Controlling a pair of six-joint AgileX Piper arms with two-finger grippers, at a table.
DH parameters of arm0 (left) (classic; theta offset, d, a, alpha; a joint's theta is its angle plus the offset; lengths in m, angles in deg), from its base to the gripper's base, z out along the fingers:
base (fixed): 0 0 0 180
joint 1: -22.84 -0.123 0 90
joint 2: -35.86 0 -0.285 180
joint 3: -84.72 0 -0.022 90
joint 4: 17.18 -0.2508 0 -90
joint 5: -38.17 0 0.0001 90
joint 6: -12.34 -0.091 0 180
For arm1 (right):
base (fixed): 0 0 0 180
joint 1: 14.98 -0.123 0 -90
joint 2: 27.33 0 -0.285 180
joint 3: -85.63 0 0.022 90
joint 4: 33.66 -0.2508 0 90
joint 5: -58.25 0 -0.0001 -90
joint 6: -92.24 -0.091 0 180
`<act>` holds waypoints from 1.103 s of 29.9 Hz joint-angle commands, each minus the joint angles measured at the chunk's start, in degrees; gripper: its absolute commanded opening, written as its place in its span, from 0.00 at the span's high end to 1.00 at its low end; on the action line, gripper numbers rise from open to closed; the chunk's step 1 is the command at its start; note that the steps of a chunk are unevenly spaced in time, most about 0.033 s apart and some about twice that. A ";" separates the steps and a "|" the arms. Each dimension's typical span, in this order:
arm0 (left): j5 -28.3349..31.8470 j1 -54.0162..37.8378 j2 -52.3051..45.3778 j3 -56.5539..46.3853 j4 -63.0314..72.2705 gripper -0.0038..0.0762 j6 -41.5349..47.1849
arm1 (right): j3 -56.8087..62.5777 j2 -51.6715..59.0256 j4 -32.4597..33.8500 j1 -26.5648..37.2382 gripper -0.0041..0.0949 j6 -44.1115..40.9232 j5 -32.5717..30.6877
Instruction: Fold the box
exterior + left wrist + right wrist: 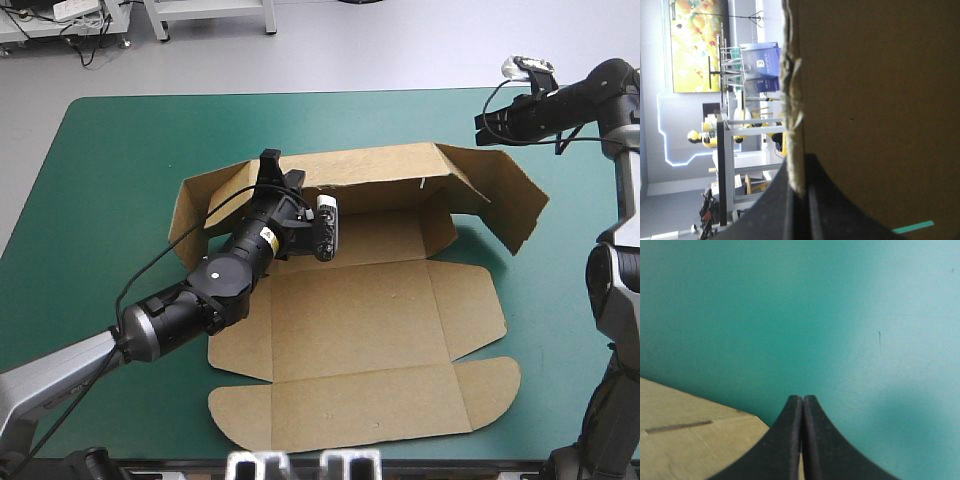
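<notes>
Judging by how the board lies, the folding is taken to be at an early stage. The box [350, 320] is set near the middle of the teal-green cover [110, 170], and most of it is laid flat: the base panel, the side flaps beside it and the rounded front panel [360, 405] toward the near edge are all seen level with the table. Only the rear wall [375, 172] is raised, along the far side, with the right end flap [505, 200] angled forward at one end and the left end flap [200, 205] at the other.

The left gripper [270, 168] is seen at the top edge of that wall, toward its left end. In the left wrist view the black fingers [765, 215] are pressed all but together, with the board's raw edge [792, 105] pinched between them — the wall is judged to be kept upright by this grip. The right gripper [485, 122] is held high near the right end flap, its fingers closed on each other with nothing between them. Only bare cover and one corner of board are shown in its wrist view.

Most of the job is judged to be left: the side walls are not raised, no flap is tucked, and the front panel is untouched. Whether the rear wall is fully creased cannot be settled from these views — it is probably only propped.
</notes>
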 commanded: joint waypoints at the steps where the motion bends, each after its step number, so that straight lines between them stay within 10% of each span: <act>1: -4.11 0.32 -1.69 1.50 -2.67 0.97 2.50 | 1.09 6.44 -0.03 0.00 0.98 1.54 -1.28; 21: -1.52 0.32 -1.69 1.50 -3.87 0.97 4.37 | 37.06 27.79 -12.28 0.00 0.98 29.39 -0.72; 33: 4.71 0.32 -1.24 1.50 -3.45 0.97 4.37 | 47.70 33.06 -20.65 0.00 0.97 52.37 13.22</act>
